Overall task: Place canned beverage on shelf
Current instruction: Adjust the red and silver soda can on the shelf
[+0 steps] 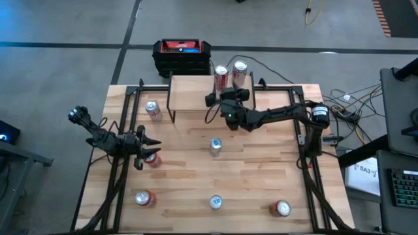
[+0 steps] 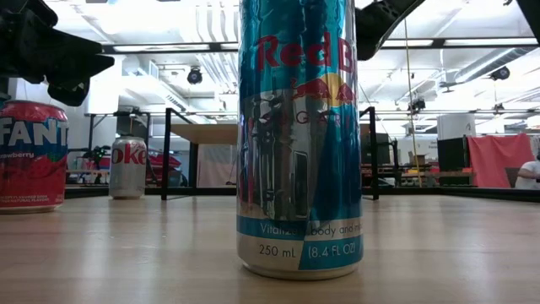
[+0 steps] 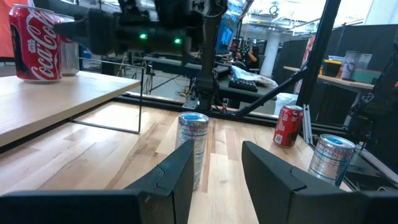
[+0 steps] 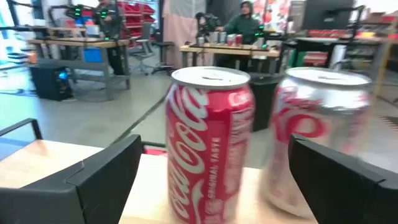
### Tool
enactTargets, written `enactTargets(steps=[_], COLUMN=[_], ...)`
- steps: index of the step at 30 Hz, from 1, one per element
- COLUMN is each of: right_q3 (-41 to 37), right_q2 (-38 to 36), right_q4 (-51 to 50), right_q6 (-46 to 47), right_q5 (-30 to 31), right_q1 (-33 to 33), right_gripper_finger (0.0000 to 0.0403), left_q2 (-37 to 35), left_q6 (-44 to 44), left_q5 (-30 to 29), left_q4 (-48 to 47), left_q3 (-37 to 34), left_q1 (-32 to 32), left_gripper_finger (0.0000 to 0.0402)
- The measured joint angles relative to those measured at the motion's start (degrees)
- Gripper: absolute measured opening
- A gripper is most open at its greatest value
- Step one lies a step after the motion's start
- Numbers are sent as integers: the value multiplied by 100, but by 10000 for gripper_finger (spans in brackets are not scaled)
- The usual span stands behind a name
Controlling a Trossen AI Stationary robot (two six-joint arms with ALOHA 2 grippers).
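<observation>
two cans (image 1: 221,77) stand on the shelf (image 1: 191,91); right gripper (image 1: 225,98) spread wide just in front of them, left gripper (image 1: 145,149) partly open, empty; six cans remain on the table (image 1: 261,176).

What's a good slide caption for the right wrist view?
Right gripper open in front of a red Coca-Cola can standing on the shelf, a silver can beside it.

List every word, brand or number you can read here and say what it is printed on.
"Red B", "250 mL", "8.4 FL OZ": tall blue can, low view.
"FANT": red can.
"oke": silver can.
"Coca-Cola": red can on the shelf; again in the right wrist view.
Smaller print on these cans is too blurred.
</observation>
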Motion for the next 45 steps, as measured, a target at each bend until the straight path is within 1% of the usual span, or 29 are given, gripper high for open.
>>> enactTargets(steps=[3,10,13,16,20,22,23,27,31,34,35,36,39,40,41,43,45], right_q3=[-4,-4,-4,-4,4,92,171,603,966,1299,1468,1676,2353,2561,2753,3114,3503], right_q2=[-238,-1125,-1547,-1979,-2462,-2613,-2670,-2805,-2811,-2753,-2736,-2712,-2591,-2523,-2448,-2282,-2101], right_q4=[-359,-1579,-2063,-2460,-2653,-2910,-3176,-4720,-5958,-6295,-6543,-6891,-8152,-8537,-8835,-9330,-9659], right_q6=[-96,-169,-187,-270,-615,-818,-849,-1031,-1172,-764,-527,-294,499,643,698,666,548], right_q5=[246,675,628,384,-68,-278,-426,-1327,-1875,-1980,-2151,-2425,-3711,-4044,-4255,-4421,-4443], right_q1=[261,825,912,901,848,814,789,686,672,602,535,446,58,-75,-193,-399,-545], right_gripper_finger=[383,383,383,383,383,383,383,383,383,383,383,383,383,383,383,383,383], left_q2=[0,0,0,0,-1,-1,-1,-1,-1,-2,-2,-1,-2,-2,-2,-2,-2], left_q6=[1,0,0,1,1,1,1,0,1,1,1,1,1,0,0,1,0], left_q5=[-2,0,-1,-1,0,-1,-1,-1,-2,-2,-2,-1,0,0,-1,-2,-2], left_q4=[-2,0,0,-1,0,-2,0,0,0,0,0,-1,0,0,0,0,0], left_q3=[-1,-1,-1,-1,0,-1,-1,0,-1,0,1,-1,0,1,-1,1,-1], left_q1=[0,0,0,1,0,2,0,1,0,0,2,1,2,0,2,0,1], left_gripper_finger=[118,118,118,118,118,118,118,118,118,118,118,118,118,118,118,118,118])
